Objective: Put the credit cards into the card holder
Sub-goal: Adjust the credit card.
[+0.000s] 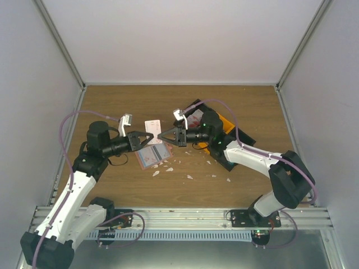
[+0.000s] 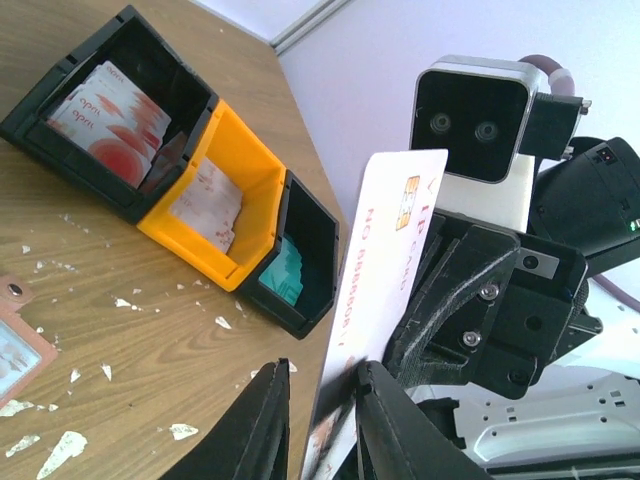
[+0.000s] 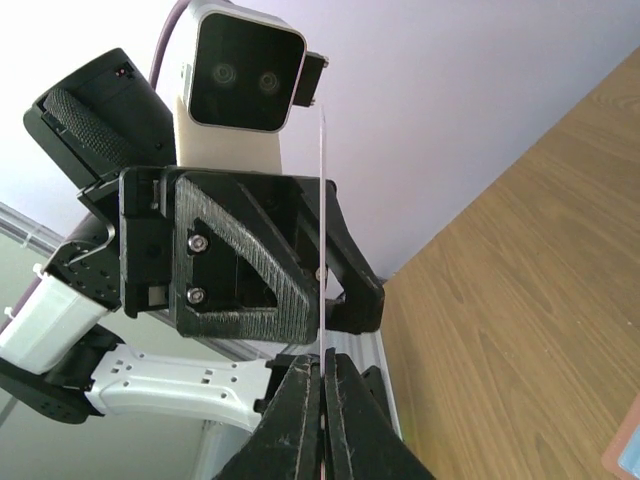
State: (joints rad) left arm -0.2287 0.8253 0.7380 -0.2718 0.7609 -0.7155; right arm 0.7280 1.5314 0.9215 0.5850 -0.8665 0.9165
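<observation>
Right wrist: my right gripper (image 3: 322, 365) pinches the credit card (image 2: 385, 240) edge-on; my left gripper (image 2: 322, 378) sits slightly parted around it.

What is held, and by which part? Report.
The white credit card, pinched at one edge by the shut right gripper; the left gripper stands loose around it.

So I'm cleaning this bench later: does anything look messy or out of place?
Yes. Small white scraps lie scattered over the table around the open card holder, like torn litter. Apart from that, a white card is pinched upright in mid-air by the right gripper.
</observation>
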